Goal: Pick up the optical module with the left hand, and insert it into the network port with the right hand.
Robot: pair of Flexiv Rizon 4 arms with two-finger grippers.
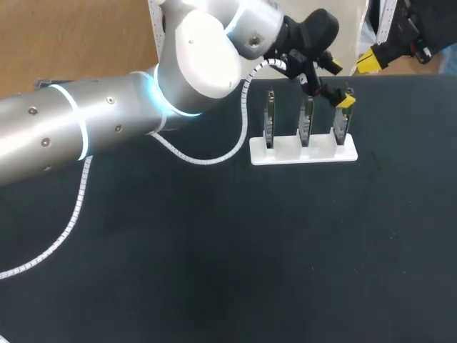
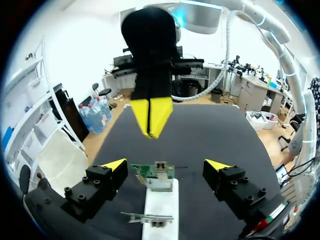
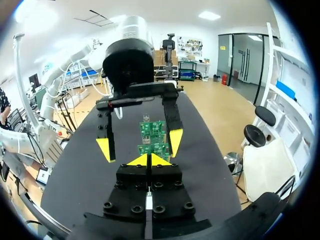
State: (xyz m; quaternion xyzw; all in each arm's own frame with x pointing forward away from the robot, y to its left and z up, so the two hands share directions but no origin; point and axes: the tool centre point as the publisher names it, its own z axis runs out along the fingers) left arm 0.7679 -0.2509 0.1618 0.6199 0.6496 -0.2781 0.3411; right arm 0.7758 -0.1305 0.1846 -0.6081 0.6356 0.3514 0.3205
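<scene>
Three green circuit boards with network ports stand upright in a white stand at the table's far side. My left gripper hangs over the stand's right end, open. In the left wrist view its own fingertips straddle the end board without touching it. My right gripper is just beyond the stand's right end, shut, with nothing visible in it. It faces the left wrist camera. In the right wrist view the shut tips point at the boards and the left gripper's fingers. No optical module shows.
The left arm crosses the table's far left with its white spiral cable trailing over the black tabletop. The white stand runs back under the left gripper.
</scene>
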